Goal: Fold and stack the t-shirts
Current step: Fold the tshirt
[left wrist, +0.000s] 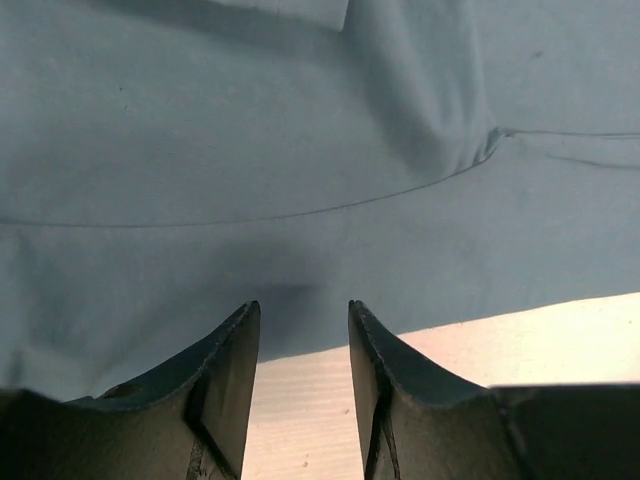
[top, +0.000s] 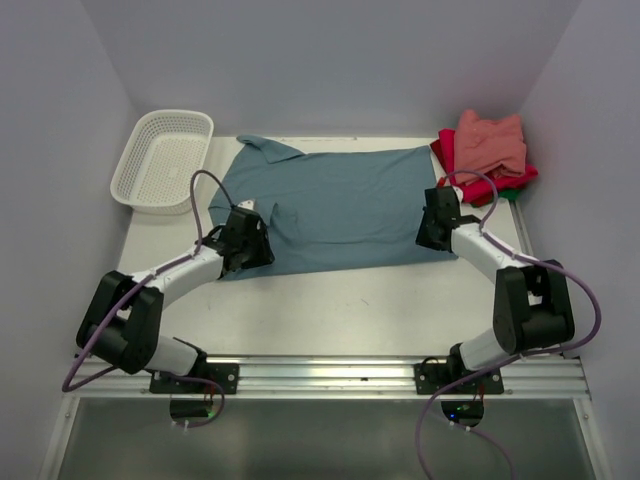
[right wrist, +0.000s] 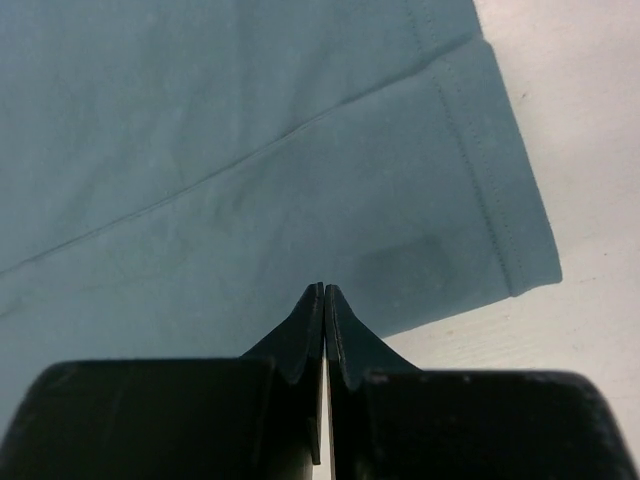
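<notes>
A large teal-blue t-shirt [top: 340,205] lies spread flat in the middle of the table, collar to the left. My left gripper [top: 250,228] is open at its near left edge; in the left wrist view [left wrist: 302,305] the jaws stand apart over the shirt's edge [left wrist: 300,150], holding nothing. My right gripper [top: 436,222] is shut at the shirt's near right corner. In the right wrist view [right wrist: 324,288] its tips meet over the cloth [right wrist: 250,150] near the hem, and no cloth shows pinched between them. A folded salmon-pink shirt [top: 490,143] lies on a red one [top: 470,185] and a green one [top: 510,192].
A white mesh basket [top: 163,160] stands at the far left corner. The folded stack sits at the far right, close behind my right gripper. White walls close the table on three sides. A metal rail [top: 330,365] runs along the near edge.
</notes>
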Available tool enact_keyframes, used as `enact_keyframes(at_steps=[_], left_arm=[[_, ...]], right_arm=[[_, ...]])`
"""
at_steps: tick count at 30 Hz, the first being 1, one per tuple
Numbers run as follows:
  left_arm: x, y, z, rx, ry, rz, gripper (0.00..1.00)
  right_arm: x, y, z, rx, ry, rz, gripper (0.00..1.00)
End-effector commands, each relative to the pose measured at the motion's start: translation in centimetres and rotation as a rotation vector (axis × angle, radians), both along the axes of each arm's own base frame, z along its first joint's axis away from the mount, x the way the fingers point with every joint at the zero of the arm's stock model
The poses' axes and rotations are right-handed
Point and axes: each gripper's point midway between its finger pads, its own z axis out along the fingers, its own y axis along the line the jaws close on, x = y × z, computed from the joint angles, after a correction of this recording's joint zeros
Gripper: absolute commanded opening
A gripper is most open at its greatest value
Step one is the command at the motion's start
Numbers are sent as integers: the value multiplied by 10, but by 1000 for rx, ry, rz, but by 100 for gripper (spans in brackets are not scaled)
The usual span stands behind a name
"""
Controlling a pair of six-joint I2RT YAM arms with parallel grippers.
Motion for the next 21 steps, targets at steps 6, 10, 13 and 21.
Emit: enact_keyframes(at_steps=[6,10,13,21], left_arm=[[22,4,-25,-9,-81,102,43],[23,4,-33,-13,-69,130,41],[17,10,-34,7,-42,149,41],[35,26,16,59,-142,205,44]], right_arm=[[2,14,-17,21,49,67,0],[-9,24,-29,-2,132,130,0],[-26,30,-31,-63,199,185,0],[-91,71,-41,-208,382,351,0]])
